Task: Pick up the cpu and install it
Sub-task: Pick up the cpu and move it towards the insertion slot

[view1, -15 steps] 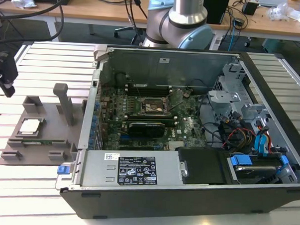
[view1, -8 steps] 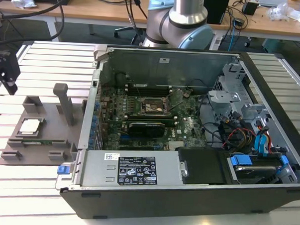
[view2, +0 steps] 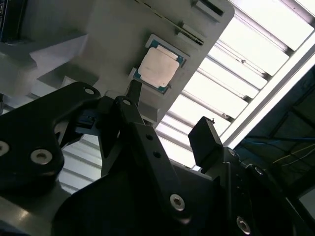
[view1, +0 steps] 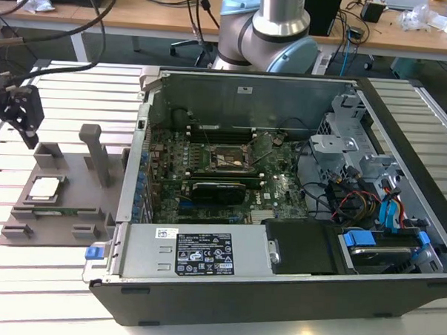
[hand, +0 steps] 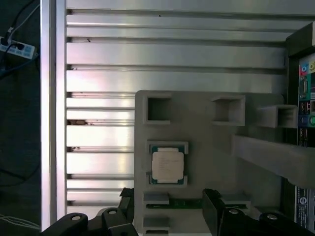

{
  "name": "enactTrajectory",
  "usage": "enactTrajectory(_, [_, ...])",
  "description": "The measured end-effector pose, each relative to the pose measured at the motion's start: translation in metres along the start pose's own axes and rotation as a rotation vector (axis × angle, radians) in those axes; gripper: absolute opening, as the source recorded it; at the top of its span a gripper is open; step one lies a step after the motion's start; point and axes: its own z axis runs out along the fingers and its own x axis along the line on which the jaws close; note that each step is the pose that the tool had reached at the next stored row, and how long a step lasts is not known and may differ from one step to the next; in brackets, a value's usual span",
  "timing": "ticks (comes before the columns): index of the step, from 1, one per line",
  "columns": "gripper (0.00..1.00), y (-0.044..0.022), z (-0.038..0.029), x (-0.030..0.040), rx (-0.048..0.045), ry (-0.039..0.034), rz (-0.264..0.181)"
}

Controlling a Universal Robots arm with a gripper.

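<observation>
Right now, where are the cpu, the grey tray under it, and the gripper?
cpu (hand: pixel 167 166): first wrist view, centre of its metal top.
grey tray (hand: pixel 206 142): first wrist view, bare flat surface.
gripper (view2: pixel 170 105): second wrist view, midway between its open fingertips.

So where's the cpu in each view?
Exterior view: the cpu sits near the exterior view's left, in a recess of the grey holder.
First wrist view: the cpu lies in that recess, just beyond the open gripper.
Second wrist view: the cpu lies in the recess, beyond the gripper.
Shared landmark: the grey holder.
</observation>
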Motion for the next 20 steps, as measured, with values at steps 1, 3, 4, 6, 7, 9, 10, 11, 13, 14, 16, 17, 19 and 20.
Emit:
enactTrajectory(1, [0.66, 0.0001, 0.0036, -0.0008, -0.0005, -0.0003, -0.025])
enactTrajectory(3, [0.66, 0.0001, 0.0083, -0.0019, -0.0007, -0.0002, -0.035])
enactTrajectory(4, [0.66, 0.0002, 0.0101, -0.0024, -0.0008, 0.0, -0.035])
enactTrajectory(6, [0.66, 0.0003, 0.0131, -0.0027, -0.0008, 0.0001, -0.035])
enactTrajectory(7, [0.66, 0.0003, 0.0145, -0.0029, -0.0008, 0.0002, -0.035])
enactTrajectory(9, [0.66, 0.0003, 0.0171, -0.0029, -0.0008, 0.0003, -0.035])
enactTrajectory(10, [0.66, 0.0004, 0.0182, -0.003, -0.0008, 0.0004, -0.035])
enactTrajectory(11, [0.66, 0.0004, 0.0194, -0.003, -0.0008, 0.0003, -0.035])
enactTrajectory(13, [0.66, 0.0004, 0.0229, -0.003, -0.0008, 0.0004, -0.035])
enactTrajectory(14, [0.66, 0.0005, 0.0237, -0.0029, -0.0008, 0.0004, -0.035])
enactTrajectory(16, [0.66, 0.0006, 0.0284, -0.0029, -0.0007, 0.0006, -0.035])
enactTrajectory(17, [0.66, 0.0006, 0.0296, -0.0029, -0.0008, 0.0005, -0.035])
enactTrajectory(19, [0.66, 0.0006, 0.0317, -0.0028, -0.0008, 0.0004, -0.035])
enactTrajectory(20, [0.66, 0.0007, 0.0329, -0.0028, -0.0008, 0.0004, -0.035])
